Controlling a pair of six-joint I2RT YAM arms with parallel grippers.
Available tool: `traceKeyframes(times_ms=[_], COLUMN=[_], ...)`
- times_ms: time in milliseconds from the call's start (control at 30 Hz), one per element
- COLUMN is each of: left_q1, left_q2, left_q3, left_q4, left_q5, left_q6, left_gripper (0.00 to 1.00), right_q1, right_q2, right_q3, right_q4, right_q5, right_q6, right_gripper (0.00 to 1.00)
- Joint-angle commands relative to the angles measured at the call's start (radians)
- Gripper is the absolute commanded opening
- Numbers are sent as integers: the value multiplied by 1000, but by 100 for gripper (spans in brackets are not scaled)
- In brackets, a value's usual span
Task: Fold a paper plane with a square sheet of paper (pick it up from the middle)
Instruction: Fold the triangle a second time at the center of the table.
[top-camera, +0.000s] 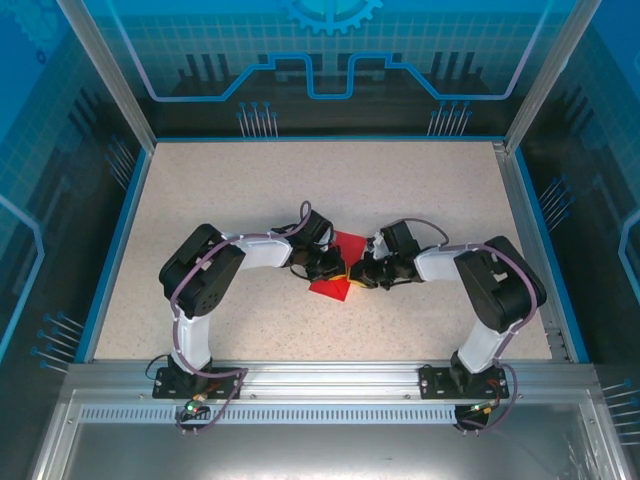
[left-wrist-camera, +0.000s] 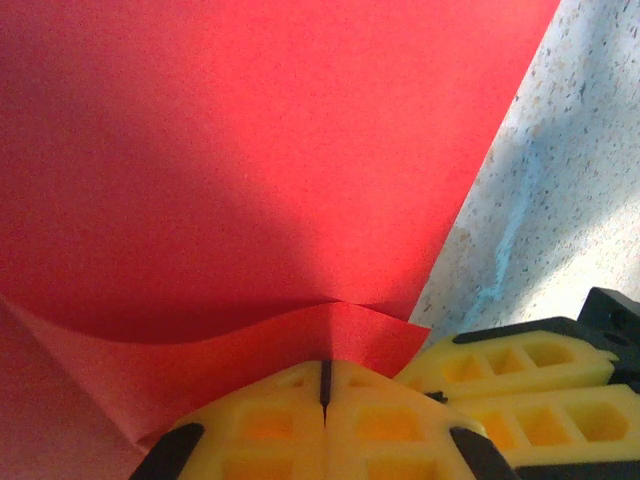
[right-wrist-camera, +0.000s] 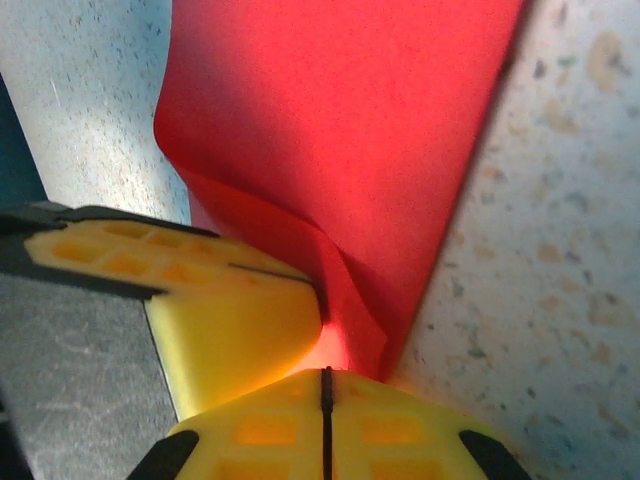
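The square sheet of paper (top-camera: 346, 244) is bright red and lies mid-table between both arms. In the left wrist view the sheet (left-wrist-camera: 250, 170) spreads flat, and its middle curls up into my left gripper (left-wrist-camera: 325, 372), which is shut on it. My right gripper (right-wrist-camera: 326, 378) is shut too, pinching a raised crease of the sheet (right-wrist-camera: 350, 120) right beside the left gripper's yellow fingers (right-wrist-camera: 235, 315). From above, the left gripper (top-camera: 337, 268) and the right gripper (top-camera: 360, 272) nearly touch over the sheet's middle. No paper plane shape shows.
The speckled beige table (top-camera: 250, 190) has a blue rim and transparent walls on three sides. The right gripper's yellow fingers (left-wrist-camera: 520, 370) crowd the lower right of the left wrist view. A metal rail (top-camera: 320, 375) holds both arm bases.
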Motion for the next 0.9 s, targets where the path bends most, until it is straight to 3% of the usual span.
traceKeyframes(times_ms=[0,400,867], left_q1=[-1,2,24], left_q2=[-8,-32,-66], left_q3=[-34,-8,-20], left_q4=[-59,-57,-82], left_q5=[-20,-1,-8], left_q6=[24,35,122], left_gripper=[4,6,6], right_q1=[21,43,56], right_q2=[26,57,77], right_q3=[27,108,112], right_q4=[-37,-330,-360], right_q5=[31,213,252], right_q6=[-34,-184,-208], right_gripper=[8,8,8])
